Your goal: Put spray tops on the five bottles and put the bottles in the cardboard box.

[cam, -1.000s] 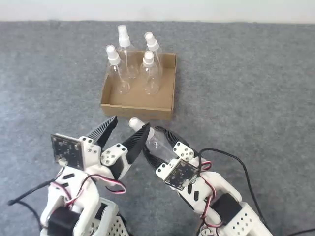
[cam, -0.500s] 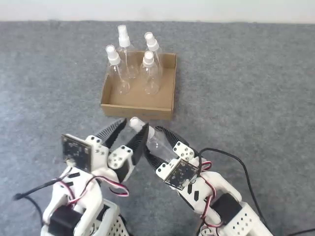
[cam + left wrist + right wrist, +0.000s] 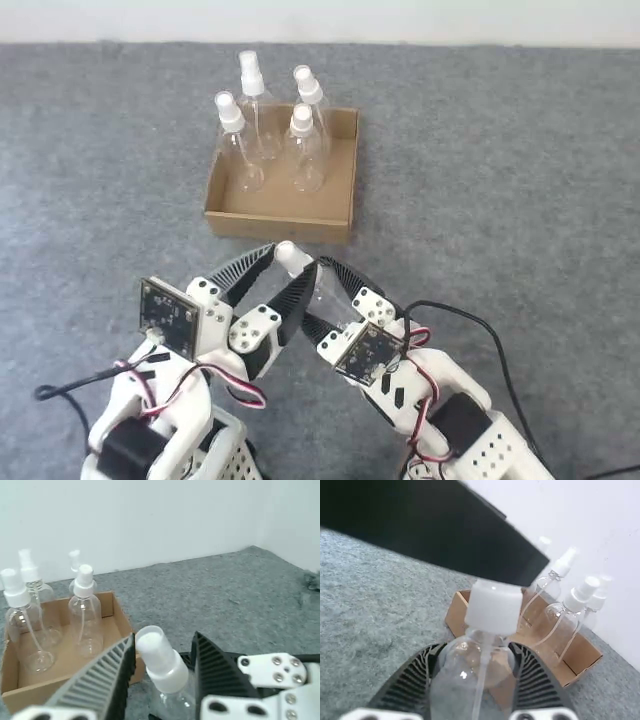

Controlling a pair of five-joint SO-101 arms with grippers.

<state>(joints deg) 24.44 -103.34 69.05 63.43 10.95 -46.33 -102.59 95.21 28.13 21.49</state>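
A clear bottle (image 3: pixel 326 290) with a white spray top (image 3: pixel 289 256) is held near the table's front, my right gripper (image 3: pixel 322 297) shut on its body. In the right wrist view the bottle (image 3: pixel 470 680) stands between the ribbed fingers (image 3: pixel 410 680), its top (image 3: pixel 492 607) leaning toward the box. My left gripper (image 3: pixel 290 259) is partly shut, one finger on each side of the spray top (image 3: pixel 160 660). The cardboard box (image 3: pixel 280 222) lies just beyond, with several capped bottles (image 3: pixel 262 130) upright inside it.
Grey carpet covers the table all around. The front strip of the box floor (image 3: pixel 290 205) is bare. A black cable (image 3: pixel 470 330) trails behind the right arm. The left arm's dark finger (image 3: pixel 435 525) looms across the right wrist view.
My left gripper has swung right toward the held bottle and narrowed its fingers around the spray top. The right gripper has kept hold of the bottle, which shifted only slightly.
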